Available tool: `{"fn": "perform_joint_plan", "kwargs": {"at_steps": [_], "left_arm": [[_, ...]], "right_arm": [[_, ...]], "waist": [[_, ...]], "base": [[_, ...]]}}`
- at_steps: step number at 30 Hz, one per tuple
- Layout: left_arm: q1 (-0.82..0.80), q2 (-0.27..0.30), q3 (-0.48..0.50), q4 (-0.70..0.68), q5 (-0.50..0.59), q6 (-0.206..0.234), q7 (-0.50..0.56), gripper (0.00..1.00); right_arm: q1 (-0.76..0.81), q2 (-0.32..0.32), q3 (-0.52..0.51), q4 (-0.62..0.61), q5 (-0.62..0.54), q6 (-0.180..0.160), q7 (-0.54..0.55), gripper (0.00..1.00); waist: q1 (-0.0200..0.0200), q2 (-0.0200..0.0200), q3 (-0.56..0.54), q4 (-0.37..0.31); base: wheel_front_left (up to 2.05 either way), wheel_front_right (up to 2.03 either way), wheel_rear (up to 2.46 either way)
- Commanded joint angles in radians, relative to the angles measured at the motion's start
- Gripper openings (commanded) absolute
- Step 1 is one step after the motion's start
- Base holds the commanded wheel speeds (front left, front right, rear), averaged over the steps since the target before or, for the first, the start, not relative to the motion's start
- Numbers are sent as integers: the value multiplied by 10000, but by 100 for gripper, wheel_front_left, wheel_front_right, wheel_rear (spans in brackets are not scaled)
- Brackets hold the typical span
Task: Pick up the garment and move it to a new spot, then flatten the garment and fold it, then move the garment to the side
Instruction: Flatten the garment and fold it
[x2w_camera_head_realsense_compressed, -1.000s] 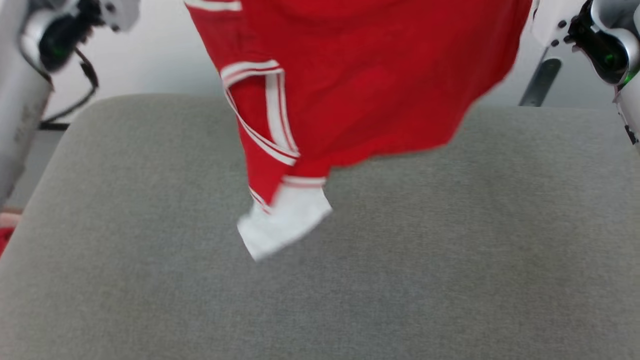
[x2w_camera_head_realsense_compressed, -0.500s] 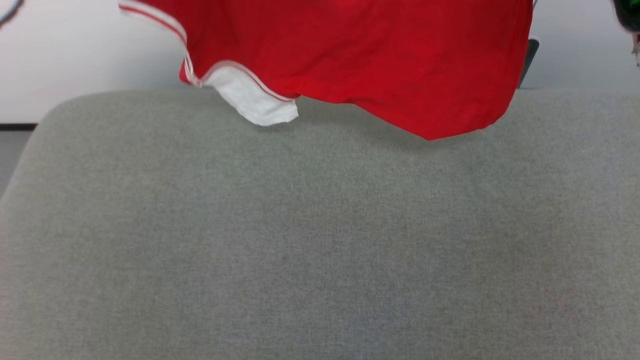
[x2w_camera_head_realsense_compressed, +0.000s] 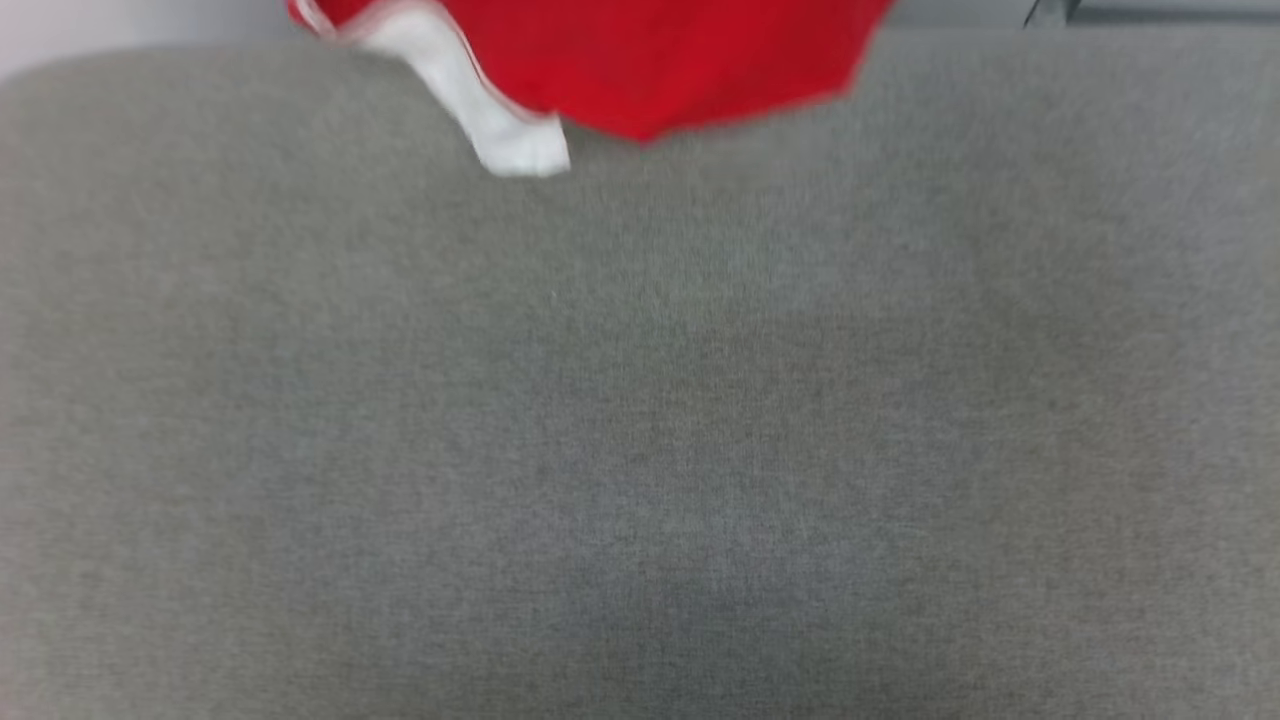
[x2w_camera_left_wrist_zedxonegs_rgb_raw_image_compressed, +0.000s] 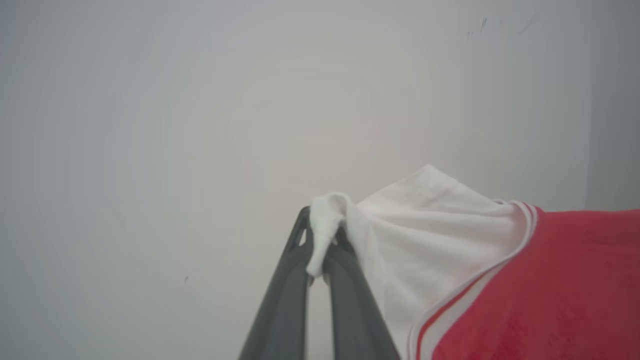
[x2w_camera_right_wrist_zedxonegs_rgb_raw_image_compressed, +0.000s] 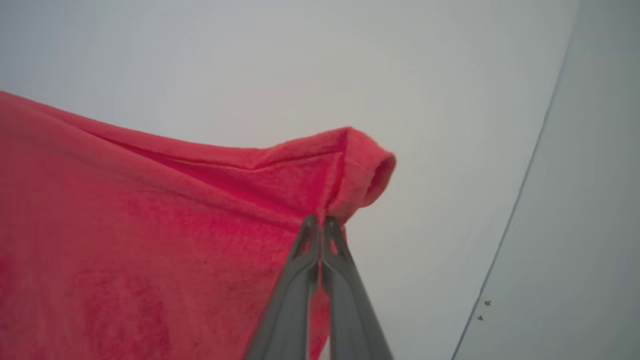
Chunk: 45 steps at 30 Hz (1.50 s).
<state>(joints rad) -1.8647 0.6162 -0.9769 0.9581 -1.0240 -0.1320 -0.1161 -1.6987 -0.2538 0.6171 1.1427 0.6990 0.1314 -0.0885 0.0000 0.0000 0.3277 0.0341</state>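
Left hand (x2w_camera_left_wrist_zedxonegs_rgb_raw_image_compressed: 322, 236) clamps the garment (x2w_camera_left_wrist_zedxonegs_rgb_raw_image_compressed: 550, 280) by its white sleeve, right hand (x2w_camera_right_wrist_zedxonegs_rgb_raw_image_compressed: 320, 223) by a red edge.

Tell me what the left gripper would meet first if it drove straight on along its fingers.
The left gripper already pinches the garment by a white sleeve. Beyond that cloth, only the pale wall lies ahead, though how far off is unclear.
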Motion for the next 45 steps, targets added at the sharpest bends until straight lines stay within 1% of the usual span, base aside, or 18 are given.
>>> {"fn": "perform_joint_plan", "kwargs": {"at_steps": [1,6,10,14,15,18,23,25,28,32,35,38,41,45], "left_arm": [[-237,-21,-6,180,50,32,-277,0],[-1283,-341,-239,479,603,32,-1211,0],[-1813,-773,-137,501,801,30,-1456,0],[-2254,-810,601,3,1183,30,-1498,0],[-2254,-810,601,3,1183,30,-1498,0],[-1899,-813,1265,-518,1702,30,-1474,0],[-1011,-888,2388,-955,2157,31,-1483,0],[-463,-962,2554,-1098,2357,31,-1483,0],[228,-987,2717,-1249,2352,30,-1484,0],[1055,-1010,2297,-1452,2225,30,-1483,0],[1577,-959,1560,-1723,2032,30,-1483,0],[2069,-713,804,-2043,1725,30,-1484,0],[2643,-476,-190,-2508,1445,30,-1479,0],[3471,121,-1330,-3129,894,30,-1481,0]], "right_arm": [[-242,-59,-48,165,-207,-14,-246,0],[-1257,159,-189,778,-775,-14,-1182,0],[-1869,163,-408,1196,-1427,-14,-1628,0],[-2210,84,-823,1384,-2157,-14,-1761,0],[-2210,84,-823,1384,-2157,-14,-1761,0],[-2213,-16,-1273,1433,-2763,-14,-1770,0],[-1786,-53,-1966,1458,-3732,-14,-1775,0],[-1575,-99,-2254,1463,-3978,-14,-1777,0],[-1295,-113,-2538,1466,-4447,-14,-1778,0],[-861,24,-2722,1472,-4795,-14,-1685,0],[-478,82,-2676,1473,-4959,-14,-1497,0],[34,133,-2553,1473,-4825,-14,-1401,0],[775,225,-2237,1440,-4546,-14,-1250,0],[1958,86,-1709,1053,-3839,-14,-1022,0]], "waist": [[0,0,1372,-133],[0,0,2571,-44],[0,0,3399,190],[0,0,4068,462],[0,0,4068,462],[0,0,4387,675],[0,0,4584,1009],[0,0,4470,1137],[0,0,4247,1246],[0,0,3851,1298],[0,0,3462,1346],[0,0,2914,1378],[0,0,2268,1380],[0,0,1390,1326]], "base": [[0,0,0],[0,0,0],[0,0,0],[0,0,0],[0,0,0],[0,0,0],[0,0,0],[0,0,0],[0,0,0],[0,0,0],[0,0,0],[0,0,0],[0,0,0],[0,0,0]]}}
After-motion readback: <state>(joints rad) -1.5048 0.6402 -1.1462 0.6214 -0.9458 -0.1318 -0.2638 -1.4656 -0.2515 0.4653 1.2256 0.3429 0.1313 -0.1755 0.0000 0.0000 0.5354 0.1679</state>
